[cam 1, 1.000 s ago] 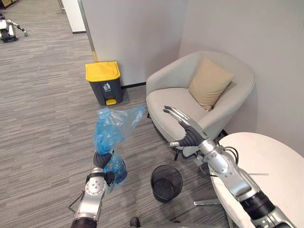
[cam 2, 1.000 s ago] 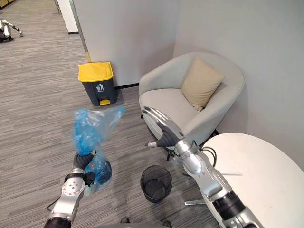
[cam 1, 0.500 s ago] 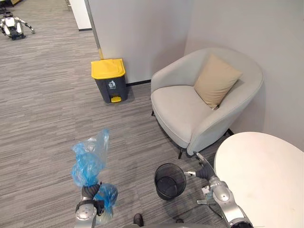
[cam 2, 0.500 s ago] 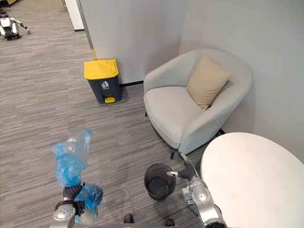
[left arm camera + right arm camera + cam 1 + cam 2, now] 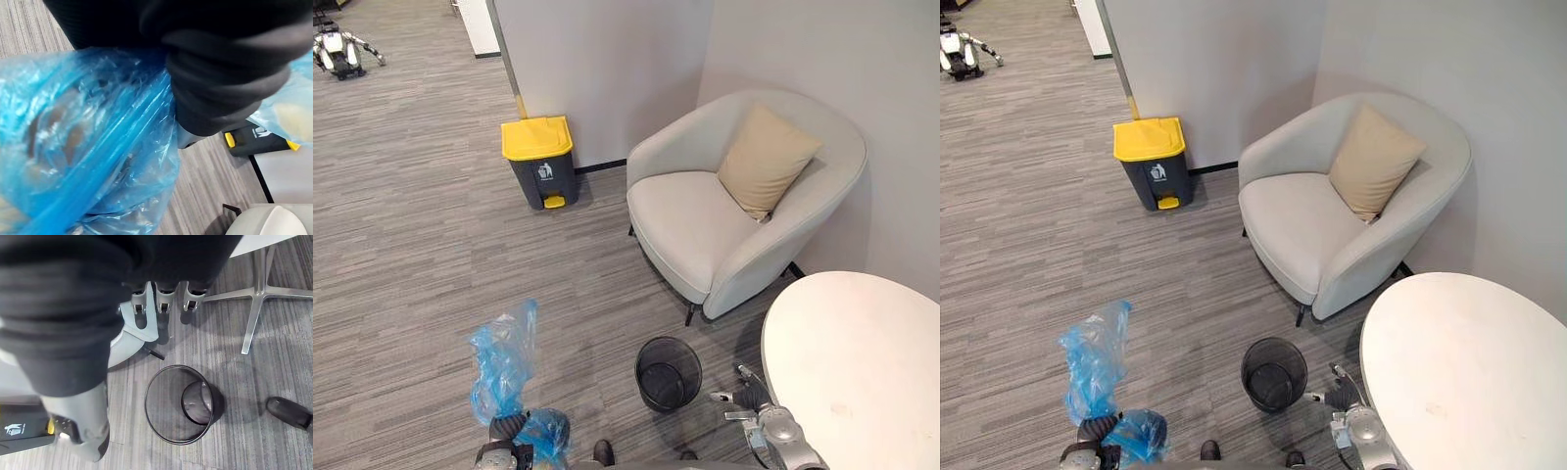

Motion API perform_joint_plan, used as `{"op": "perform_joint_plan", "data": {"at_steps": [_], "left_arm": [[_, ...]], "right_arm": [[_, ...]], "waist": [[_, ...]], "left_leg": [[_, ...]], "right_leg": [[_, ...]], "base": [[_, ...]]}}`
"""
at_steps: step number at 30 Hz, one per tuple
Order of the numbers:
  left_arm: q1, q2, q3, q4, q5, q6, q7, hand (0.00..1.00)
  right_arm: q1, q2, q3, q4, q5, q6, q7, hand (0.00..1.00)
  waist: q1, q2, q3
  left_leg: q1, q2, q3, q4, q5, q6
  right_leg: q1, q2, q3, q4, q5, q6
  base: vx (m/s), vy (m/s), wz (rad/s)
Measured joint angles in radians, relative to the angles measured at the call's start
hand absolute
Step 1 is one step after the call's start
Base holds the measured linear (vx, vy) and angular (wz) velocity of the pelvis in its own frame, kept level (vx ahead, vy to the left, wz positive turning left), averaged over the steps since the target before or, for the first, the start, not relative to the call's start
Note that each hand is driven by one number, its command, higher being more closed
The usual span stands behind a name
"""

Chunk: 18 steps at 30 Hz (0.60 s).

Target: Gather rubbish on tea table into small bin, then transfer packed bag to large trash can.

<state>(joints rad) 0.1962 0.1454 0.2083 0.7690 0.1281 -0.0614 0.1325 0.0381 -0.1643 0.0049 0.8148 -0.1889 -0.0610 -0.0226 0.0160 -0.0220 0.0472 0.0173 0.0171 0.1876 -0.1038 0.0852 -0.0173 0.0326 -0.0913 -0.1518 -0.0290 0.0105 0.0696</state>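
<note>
A crumpled blue plastic bag [image 5: 502, 357] with rubbish in it stands up from my left hand [image 5: 509, 432] at the lower left, over the carpet. That hand is shut on the bag's gathered neck, and the blue film [image 5: 88, 147] crowds against its dark cover in the left wrist view. The small black mesh bin [image 5: 668, 372] stands bare on the floor beside the white tea table [image 5: 862, 362]. My right hand [image 5: 752, 394] hangs low between the bin and the table, with its fingers [image 5: 164, 303] straight and nothing in them. The large grey trash can [image 5: 540, 162] with a yellow lid stands by the far wall.
A light armchair [image 5: 705, 215] with a tan cushion [image 5: 769, 162] fills the corner behind the bin. The table's metal foot [image 5: 259, 298] spreads over the carpet near the bin [image 5: 178, 404]. Open carpet lies between me and the trash can. Another robot [image 5: 337, 54] is far off, top left.
Both arms have dropped towards the bottom edge. The right arm has pulled back from the armchair to beside the table. The bag hangs lower, still held. The camera has shifted slightly.
</note>
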Motion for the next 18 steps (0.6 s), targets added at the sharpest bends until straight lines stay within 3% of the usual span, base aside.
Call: {"op": "perform_joint_plan", "data": {"at_steps": [12, 15, 18], "left_arm": [[-0.002, -0.001, -0.010, 0.068, -0.027, -0.003, -0.025, 1.00], [-0.010, 0.002, -0.009, 0.067, -0.044, -0.003, -0.026, 1.00], [-0.052, 0.028, -0.011, 0.055, -0.074, -0.003, -0.028, 1.00]], "right_arm": [[-0.049, -0.005, -0.044, 0.112, -0.007, 0.012, -0.024, 0.00], [-0.062, -0.008, -0.048, 0.112, -0.016, 0.014, -0.033, 0.00], [-0.073, -0.009, -0.048, 0.111, -0.019, 0.026, -0.042, 0.00]], "waist": [[0.001, 0.008, 0.042], [0.001, 0.010, 0.068], [0.000, 0.001, 0.097]], "left_leg": [[0.009, 0.000, 0.008, 0.000, -0.001, 0.000], [-0.019, 0.001, 0.018, 0.007, 0.001, 0.001], [-0.110, 0.000, 0.002, 0.095, -0.004, 0.024]], "right_leg": [[-0.013, -0.001, 0.010, 0.035, -0.018, 0.000], [-0.062, -0.004, 0.021, 0.084, -0.021, 0.002], [-0.165, -0.024, 0.035, 0.224, -0.049, 0.007]], "base": [[0.00, 0.006, -0.01], [-0.02, 0.019, -0.09], [-0.04, 0.013, 0.25]]}}
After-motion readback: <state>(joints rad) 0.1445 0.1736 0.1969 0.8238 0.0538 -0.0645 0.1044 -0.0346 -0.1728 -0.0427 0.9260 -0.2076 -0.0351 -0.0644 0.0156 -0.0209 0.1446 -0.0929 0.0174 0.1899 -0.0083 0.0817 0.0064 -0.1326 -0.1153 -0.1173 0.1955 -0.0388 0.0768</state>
